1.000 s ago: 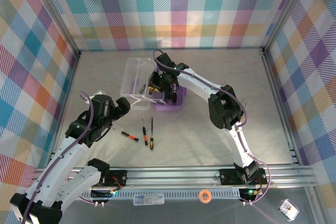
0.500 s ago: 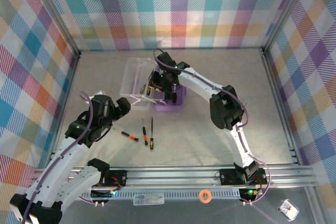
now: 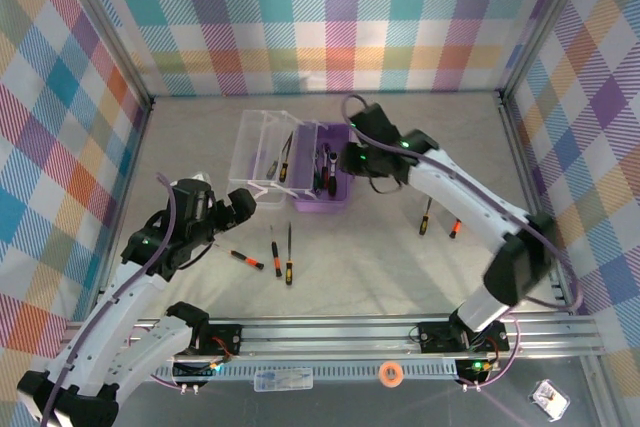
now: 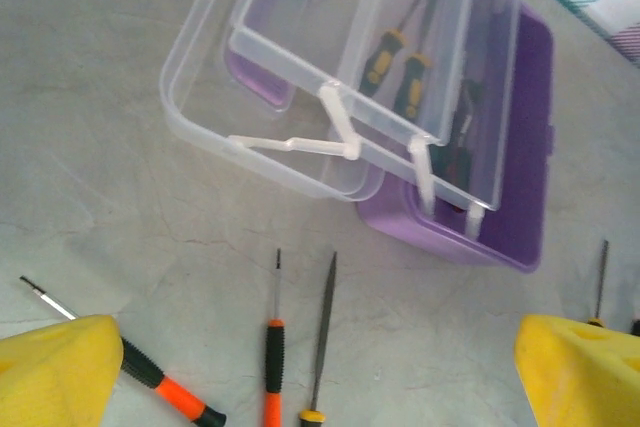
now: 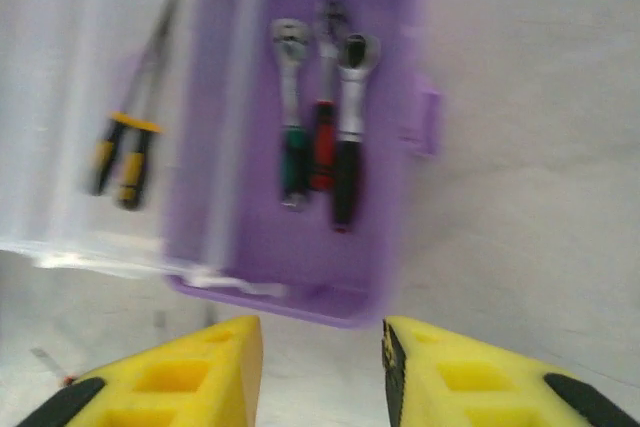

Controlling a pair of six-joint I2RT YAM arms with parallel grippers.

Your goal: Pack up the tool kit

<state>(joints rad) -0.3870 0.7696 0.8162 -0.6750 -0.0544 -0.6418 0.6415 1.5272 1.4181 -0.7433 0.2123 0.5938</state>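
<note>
The purple case (image 3: 322,187) is sitting open mid-worktop (image 3: 400,267), its clear lid (image 3: 258,152) flipped out to the left. Three handled tools (image 5: 322,147) are lying side by side inside it. The right tool (image 5: 322,372) is hovering at the case's right edge, fingers parted a little, gripping nothing. The left tool (image 3: 243,203) is hanging near the lid's front corner, spread wide and empty, close to three loose screwdrivers (image 3: 275,252). A pair of screwdrivers (image 3: 425,215) is lying right of the case.
</note>
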